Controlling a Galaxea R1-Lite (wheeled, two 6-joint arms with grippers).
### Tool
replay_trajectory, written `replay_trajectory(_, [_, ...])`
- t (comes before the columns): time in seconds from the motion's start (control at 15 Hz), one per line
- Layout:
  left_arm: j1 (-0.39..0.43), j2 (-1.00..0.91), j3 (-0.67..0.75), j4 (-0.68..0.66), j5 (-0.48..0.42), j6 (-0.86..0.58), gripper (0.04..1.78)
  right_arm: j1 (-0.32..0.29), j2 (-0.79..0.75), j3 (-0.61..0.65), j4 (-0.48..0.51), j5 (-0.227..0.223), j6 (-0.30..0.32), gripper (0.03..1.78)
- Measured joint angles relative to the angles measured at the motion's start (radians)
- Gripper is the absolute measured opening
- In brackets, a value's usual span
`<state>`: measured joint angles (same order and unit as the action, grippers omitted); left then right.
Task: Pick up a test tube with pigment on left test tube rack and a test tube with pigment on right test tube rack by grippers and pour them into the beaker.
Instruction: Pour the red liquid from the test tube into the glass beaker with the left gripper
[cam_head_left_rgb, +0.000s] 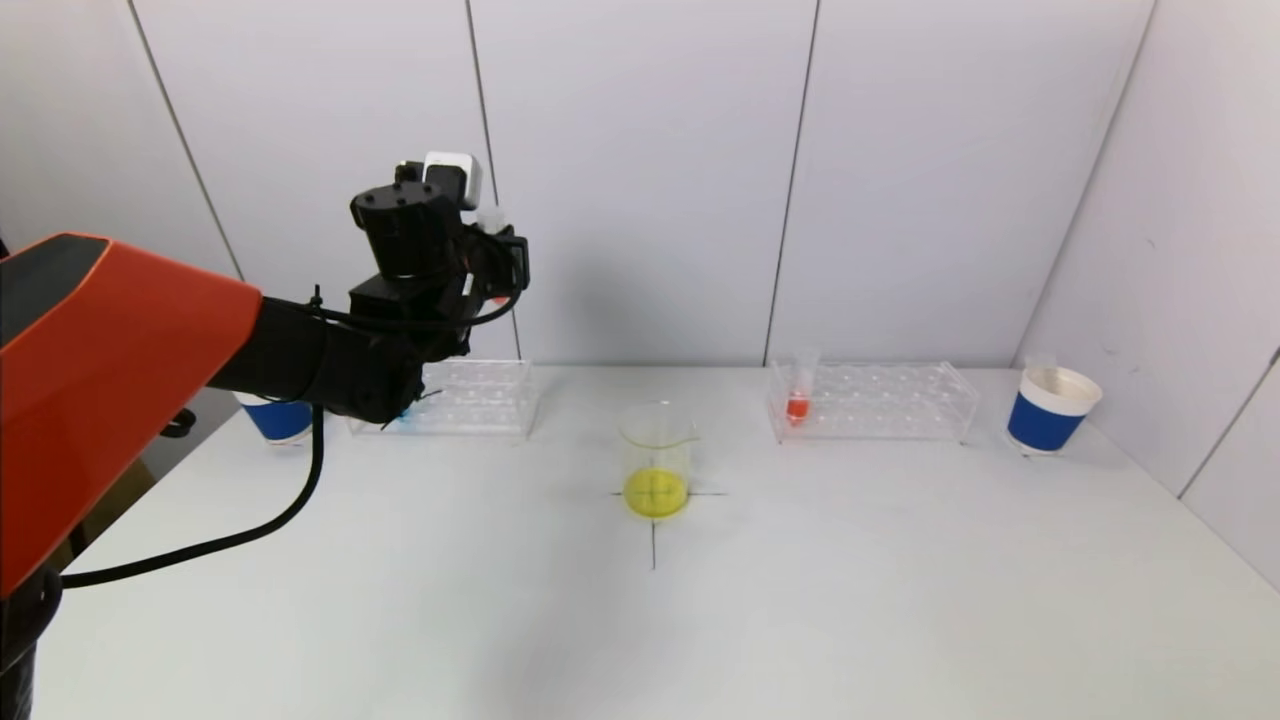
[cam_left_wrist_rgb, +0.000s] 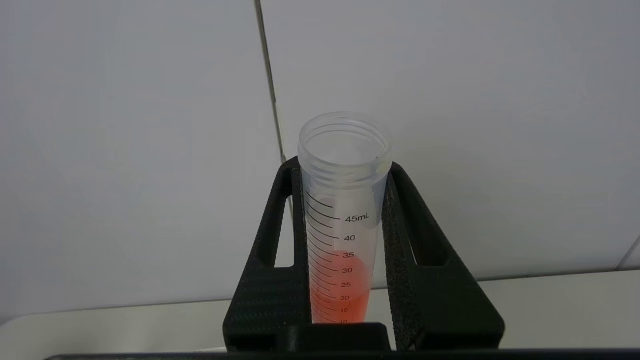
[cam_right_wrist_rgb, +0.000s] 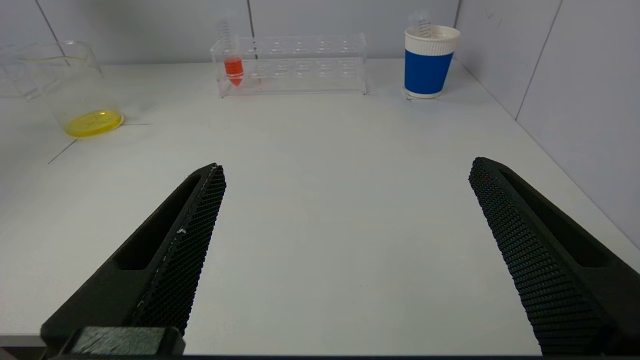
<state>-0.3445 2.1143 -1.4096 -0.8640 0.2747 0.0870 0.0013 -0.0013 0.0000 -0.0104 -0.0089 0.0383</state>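
Clamped between the left tool's fingers, the test tube of red pigment hangs upright above the left rack; carry it level to the beaker, then tip slowly. Right tool gapes wide, idle over the surface
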Motion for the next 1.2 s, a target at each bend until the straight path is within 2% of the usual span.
replay_trajectory(0.2, [-0.029,-0.015,-0.127,0.147,-0.025,0.016,0.44,0.0,0.0,0.0,0.0,0.0,0.0,1.77])
replay_trajectory(0.47, [-0.075,-0.021,-0.245,0.356,-0.154,0.04,0.44,0.0,0.0,0.0,0.0,0.0,0.0,1.77])
replay_trajectory(0.67, [-0.082,-0.021,-0.273,0.381,-0.316,0.155,0.44,0.0,0.0,0.0,0.0,0.0,0.0,1.77])
replay_trajectory(1.2, [-0.085,0.005,-0.28,0.384,-0.648,0.386,0.44,0.0,0.0,0.0,0.0,0.0,0.0,1.77])
